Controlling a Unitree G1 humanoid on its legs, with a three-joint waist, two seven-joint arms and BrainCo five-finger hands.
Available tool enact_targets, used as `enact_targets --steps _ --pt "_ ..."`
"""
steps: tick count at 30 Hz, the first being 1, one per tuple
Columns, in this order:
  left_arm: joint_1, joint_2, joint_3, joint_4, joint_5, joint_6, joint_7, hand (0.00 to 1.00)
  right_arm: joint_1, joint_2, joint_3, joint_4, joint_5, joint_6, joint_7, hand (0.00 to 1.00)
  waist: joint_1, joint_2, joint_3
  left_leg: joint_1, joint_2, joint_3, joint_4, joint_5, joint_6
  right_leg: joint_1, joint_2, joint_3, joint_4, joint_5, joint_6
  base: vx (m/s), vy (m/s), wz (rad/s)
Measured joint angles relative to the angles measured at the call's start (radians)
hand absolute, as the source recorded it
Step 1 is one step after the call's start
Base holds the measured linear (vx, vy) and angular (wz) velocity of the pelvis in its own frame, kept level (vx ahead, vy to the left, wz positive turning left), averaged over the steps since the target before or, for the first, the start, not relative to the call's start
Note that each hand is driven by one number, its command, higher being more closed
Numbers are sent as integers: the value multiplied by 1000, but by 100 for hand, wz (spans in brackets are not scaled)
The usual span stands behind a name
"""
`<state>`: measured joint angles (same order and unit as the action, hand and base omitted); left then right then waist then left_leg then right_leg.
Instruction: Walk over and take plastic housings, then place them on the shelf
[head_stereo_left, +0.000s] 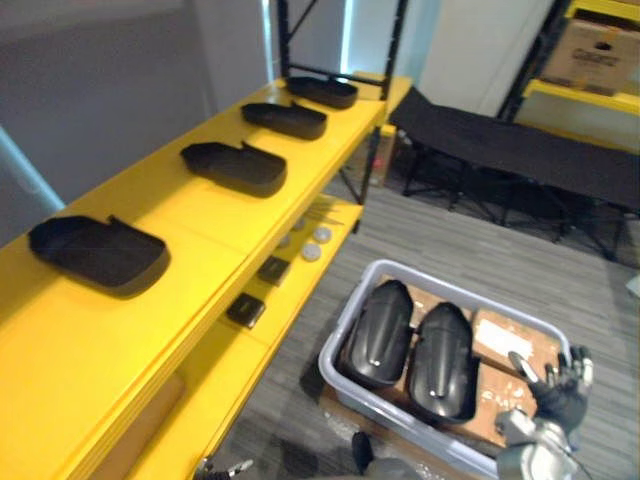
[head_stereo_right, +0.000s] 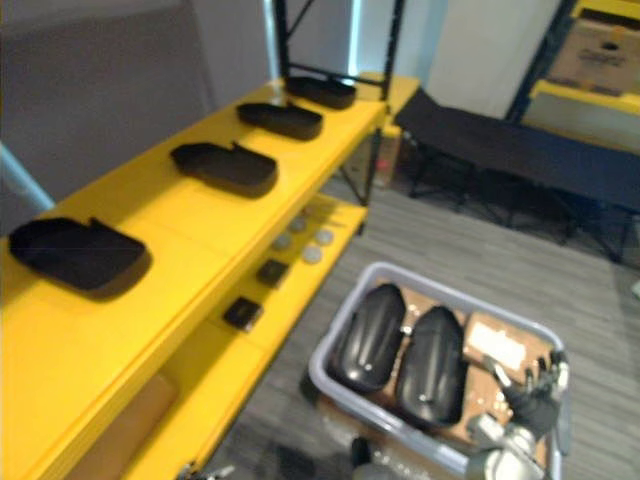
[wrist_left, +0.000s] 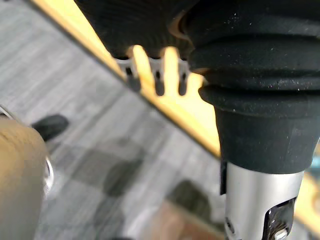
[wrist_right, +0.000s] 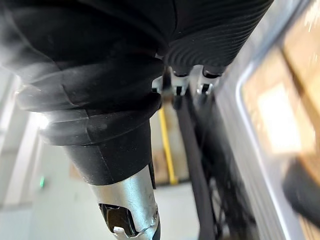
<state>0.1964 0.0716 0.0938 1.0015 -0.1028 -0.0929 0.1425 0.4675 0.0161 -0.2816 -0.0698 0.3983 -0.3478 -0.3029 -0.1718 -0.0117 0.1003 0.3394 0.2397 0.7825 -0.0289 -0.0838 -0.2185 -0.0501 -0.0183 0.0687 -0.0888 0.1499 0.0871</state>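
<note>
L hand (wrist_left: 142, 25) mostly cut off at the bottom edge; open. R hand (head_stereo_left: 558, 392) at lower right, partly cut off, fingers (head_stereo_left: 520, 365) spread, empty, over grey bin (head_stereo_left: 398, 424). Two plastic housings (head_stereo_left: 410, 345) lie in bin, bottom centre; four shelf housings (head_stereo_left: 235, 165) sit on yellow shelf (head_stereo_left: 200, 230), upper left.

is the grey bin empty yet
No, two black plastic housings lie side by side in the grey bin.

The grey bin (head_stereo_left: 345, 385) looks like smooth plastic; the two black housings (head_stereo_left: 378, 335) in it shine glossy. The yellow shelf (head_stereo_left: 190, 215) is smooth, perhaps painted metal.
</note>
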Motion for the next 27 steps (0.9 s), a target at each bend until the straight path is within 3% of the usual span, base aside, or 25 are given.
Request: enact_targets --steps 7,9,10,11,12,13,15,16,18,20,22,26,27 --pt "-8 -6 -100 -45 -7 9 -28 0 3 -7 120 -2 18 -1 66 0 -2 22 15 5 36 50 39 1 1 17 20 -27 -1 -17 -24 -43 -14 0" --pt "-8 -6 -109 -51 -11 10 -37 0 -32 -12 163 2 15 -2 74 0 3 35 26 -7 40 23 59 1 2 14 21 -24 -1 -20 -22 -49 -19 -4" --pt "-6 -3 -106 -66 -19 10 -38 0 -62 -18 191 13 8 -3 86 0 11 23 29 -30 42 -21 107 -1 6 7 17 -9 -1 -19 -21 -49 -48 -19" --pt "-3 0 -105 -79 -21 9 -38 0 -79 -26 207 20 1 -5 88 0 23 21 29 -46 44 -53 142 -5 13 0 15 6 -1 -18 -20 -36 -66 -50" --pt "1 2 -99 -93 -39 7 -37 0 -126 -46 238 43 -26 -10 93 0 50 12 29 -97 45 -144 236 -22 67 -11 4 46 3 -10 -25 -17 -27 -56" --pt "1 1 -95 -95 -48 6 -36 0 -152 -60 251 57 -35 -13 94 0 56 5 32 -126 41 -201 278 -52 100 -19 -5 65 8 -7 -27 -7 24 -74" --pt "-1 -8 -96 -98 -65 -17 -34 0 -295 -116 266 136 -56 -26 89 0 88 30 42 -191 -62 -455 245 -168 181 -53 -10 143 8 10 -13 -69 181 -85" --pt "-1 -7 -97 -97 -75 -23 -34 0 -323 -126 267 153 -57 -27 86 0 99 39 44 -199 -78 -480 236 -190 194 -60 -3 159 8 14 -7 -91 227 -92" --pt "-1 1 -95 -91 -95 -42 -27 0 -385 -139 271 163 -57 -28 79 0 120 48 44 -191 -97 -529 241 -216 173 -80 11 200 5 27 13 -45 141 -69" --pt "-4 16 -96 -91 -95 -68 -28 0 -395 -139 284 164 -57 -28 63 0 128 22 43 -211 -125 -529 270 -218 170 -94 -15 210 2 29 17 -55 125 -28" --pt "-8 21 -97 -82 -94 -82 -29 0 -384 -139 284 170 -56 -25 46 0 125 22 43 -206 -129 -531 276 -240 164 -98 -18 208 8 43 27 -20 112 -16" --pt "-24 10 -95 -80 -75 -80 -34 0 -350 -140 286 211 -53 -19 28 0 122 35 66 -206 -158 -562 385 -270 190 -110 -12 217 64 67 33 -28 53 -63" --pt "-23 1 -94 -85 -75 -80 -36 0 -332 -135 285 209 -46 -19 33 0 122 28 79 -213 -176 -573 413 -307 201 -126 -15 219 111 67 33 -141 80 -93"
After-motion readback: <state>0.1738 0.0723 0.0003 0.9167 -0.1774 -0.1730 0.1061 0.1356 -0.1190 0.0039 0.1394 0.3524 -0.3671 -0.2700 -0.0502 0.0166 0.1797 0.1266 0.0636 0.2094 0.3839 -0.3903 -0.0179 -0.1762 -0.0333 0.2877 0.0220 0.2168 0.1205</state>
